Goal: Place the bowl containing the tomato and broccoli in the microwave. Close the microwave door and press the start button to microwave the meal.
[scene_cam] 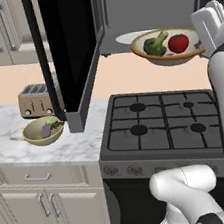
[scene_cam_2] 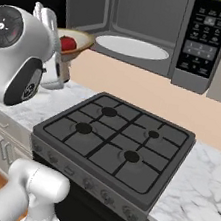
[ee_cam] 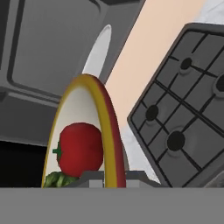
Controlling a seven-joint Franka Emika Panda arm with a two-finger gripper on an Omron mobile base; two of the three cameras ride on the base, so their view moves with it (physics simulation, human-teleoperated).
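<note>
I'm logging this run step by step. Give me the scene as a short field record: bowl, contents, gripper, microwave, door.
bowl: bowl held in the air just outside the cavity, above the stove
contents: tomato and broccoli inside
gripper: gripper shut on the bowl's rim
microwave: microwave cavity holds its white plate
door: microwave door swung open

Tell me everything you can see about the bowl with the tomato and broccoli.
The bowl is shallow and wide, with a tan-gold rim and outside and a white inside, smooth like glazed ceramic. It is held up in the air, about level, above the stove and just in front of the open microwave, not yet on its white plate. The red tomato and green broccoli sit side by side in it. The pincer grips its rim on the arm's side.
</note>
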